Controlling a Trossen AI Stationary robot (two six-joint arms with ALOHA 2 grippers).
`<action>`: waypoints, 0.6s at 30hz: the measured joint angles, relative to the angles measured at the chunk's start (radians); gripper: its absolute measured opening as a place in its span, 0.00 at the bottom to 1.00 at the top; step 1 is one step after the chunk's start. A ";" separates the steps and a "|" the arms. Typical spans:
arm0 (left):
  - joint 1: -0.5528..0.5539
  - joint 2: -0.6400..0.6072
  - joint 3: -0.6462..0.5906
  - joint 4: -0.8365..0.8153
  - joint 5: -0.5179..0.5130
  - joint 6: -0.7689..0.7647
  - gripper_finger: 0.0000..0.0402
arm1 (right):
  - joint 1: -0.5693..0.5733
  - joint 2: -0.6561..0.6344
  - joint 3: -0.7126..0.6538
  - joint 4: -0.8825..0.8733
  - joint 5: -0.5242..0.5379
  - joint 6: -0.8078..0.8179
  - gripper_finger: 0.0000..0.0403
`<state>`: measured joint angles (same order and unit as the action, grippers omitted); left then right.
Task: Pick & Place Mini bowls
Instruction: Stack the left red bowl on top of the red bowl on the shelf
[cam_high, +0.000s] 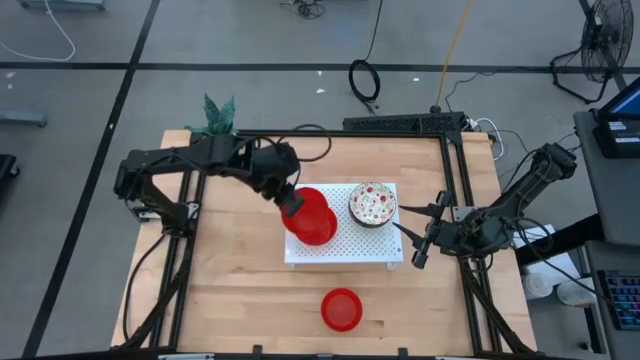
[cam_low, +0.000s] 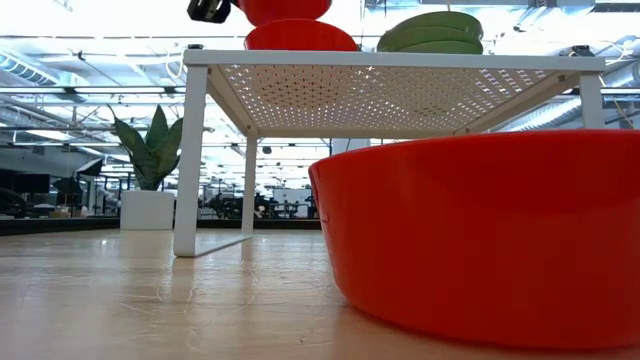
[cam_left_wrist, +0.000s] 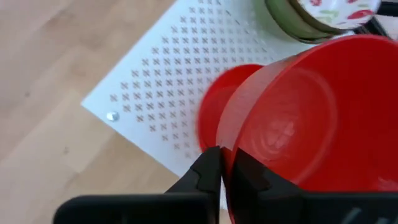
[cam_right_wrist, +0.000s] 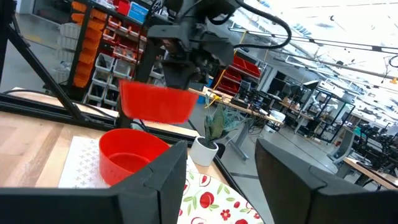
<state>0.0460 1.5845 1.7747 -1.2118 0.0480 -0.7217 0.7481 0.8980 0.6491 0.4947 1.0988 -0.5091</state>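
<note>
My left gripper (cam_high: 292, 207) is shut on a plain red mini bowl (cam_high: 318, 216), which hangs above the white perforated board (cam_high: 340, 252). A second red bowl (cam_right_wrist: 130, 155) rests by its base on the board right under it. A stack of white bowls with red speckles (cam_high: 373, 203) stands on the board's right part. Another red bowl (cam_high: 342, 309) sits on the table near the front edge, and fills the low view (cam_low: 480, 240). My right gripper (cam_high: 408, 240) waits open beside the board's right edge. My left gripper pinches the held bowl's rim (cam_left_wrist: 227, 152) on the side toward the table's left, one finger (cam_left_wrist: 208, 173) outside the wall and the other (cam_left_wrist: 250, 179) inside. The fingers slant down from the left. The bowl (cam_right_wrist: 157, 102) hangs clear of the red bowl below it.
The board stands raised on white legs (cam_low: 190, 160) above the wooden table (cam_high: 240, 290). A potted plant (cam_high: 217, 116) sits at the far left corner. Black frame rails (cam_high: 455, 170) run along the table's sides. Bare wood lies left of and in front of the board.
</note>
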 joint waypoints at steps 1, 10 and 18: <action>0.004 0.001 -0.001 -0.002 -0.009 0.009 0.06 | 0.000 0.000 0.000 0.000 0.000 0.000 0.44; 0.016 0.029 -0.001 0.023 -0.024 0.035 0.03 | 0.000 0.000 0.000 0.001 0.000 0.000 0.44; 0.001 0.094 -0.003 0.053 -0.023 0.068 0.07 | 0.000 0.000 0.000 0.001 0.000 0.000 0.44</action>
<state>0.0469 1.6782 1.7715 -1.1584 0.0250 -0.6536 0.7479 0.8982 0.6491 0.4961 1.0992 -0.5091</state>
